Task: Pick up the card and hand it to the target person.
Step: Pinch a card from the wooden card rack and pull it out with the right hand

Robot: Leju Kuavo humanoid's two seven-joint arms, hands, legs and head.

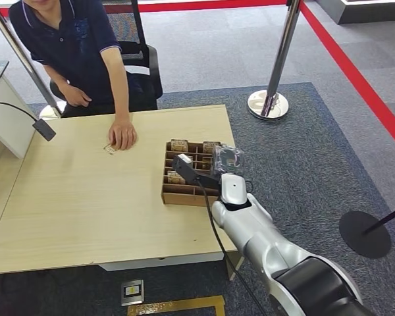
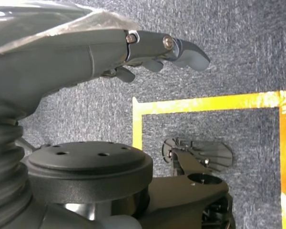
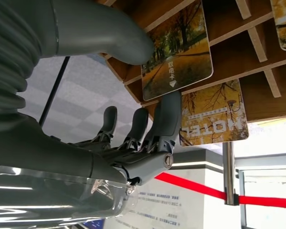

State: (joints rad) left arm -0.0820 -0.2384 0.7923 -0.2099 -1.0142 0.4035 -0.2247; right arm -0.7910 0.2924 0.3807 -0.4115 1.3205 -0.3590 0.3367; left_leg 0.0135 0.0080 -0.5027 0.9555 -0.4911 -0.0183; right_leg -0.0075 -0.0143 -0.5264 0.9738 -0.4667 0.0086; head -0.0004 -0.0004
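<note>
Card | we saw it in the wooden tray, pinched between thumb and finger of our right hand | left hand hung empty, fingers loosely curled | judged card thin, stiff, slick; hold by edges.

Bright, even indoor light fills the head view, and the pale wooden table throws only a soft shadow onto the grey carpet beneath its near edge. The chrome base of the barrier post beyond the table glints. Glare streaks the clear plastic cover in the right wrist view, where the background is washed out.
</note>
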